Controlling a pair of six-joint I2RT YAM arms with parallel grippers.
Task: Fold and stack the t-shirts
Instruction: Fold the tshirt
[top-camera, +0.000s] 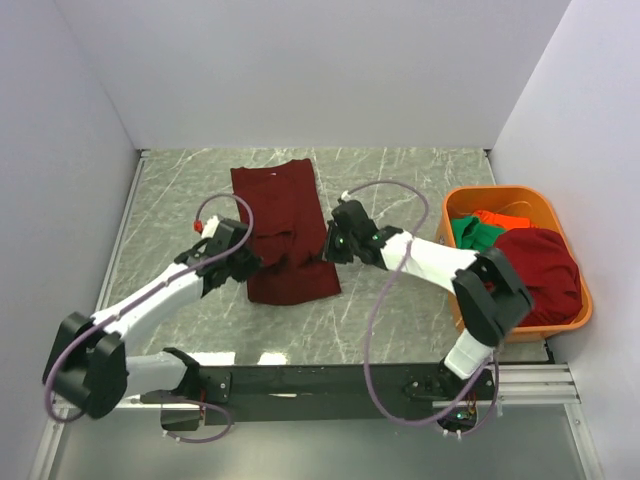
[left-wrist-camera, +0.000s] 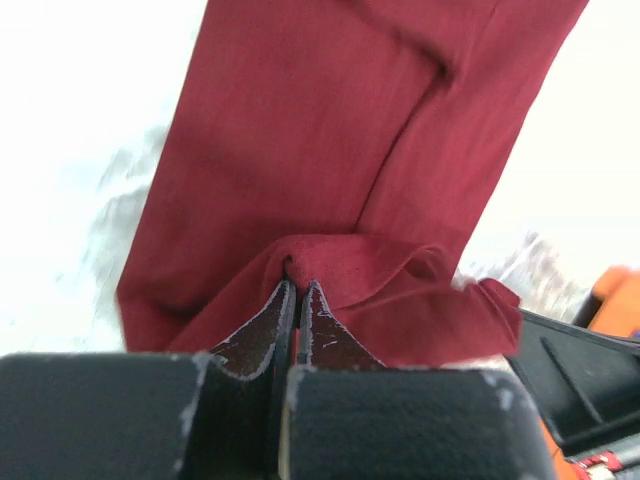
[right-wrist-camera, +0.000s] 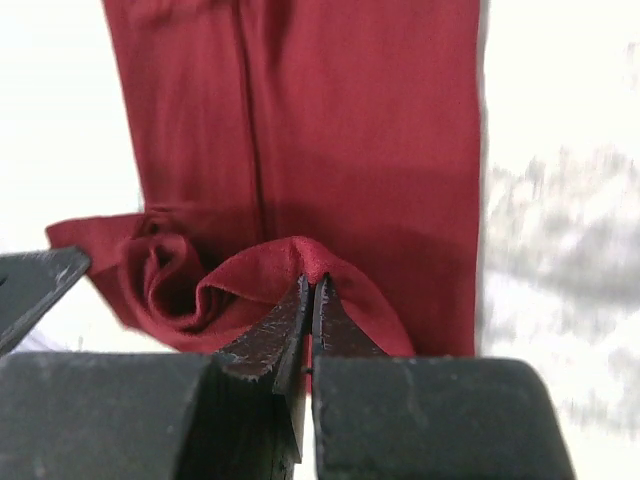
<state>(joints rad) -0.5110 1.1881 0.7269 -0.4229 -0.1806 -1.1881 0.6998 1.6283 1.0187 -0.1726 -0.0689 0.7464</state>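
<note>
A dark maroon t-shirt (top-camera: 285, 215) lies lengthwise in the middle of the table, folded into a long strip. My left gripper (top-camera: 248, 262) is shut on its left edge partway down, pinching a raised fold of cloth (left-wrist-camera: 330, 262). On the opposite edge, my right gripper (top-camera: 330, 243) is shut on a similar pinch of cloth (right-wrist-camera: 310, 262). Between the two grippers the cloth is bunched and lifted. In the orange basket (top-camera: 565, 320) at the right lie another maroon t-shirt (top-camera: 540, 270), a green one (top-camera: 470, 233) and an orange-red one (top-camera: 502, 217).
White walls close in the marbled table (top-camera: 400, 190) at the back and on both sides. The basket stands against the right wall. A black rail (top-camera: 330, 385) with the arm bases runs along the near edge.
</note>
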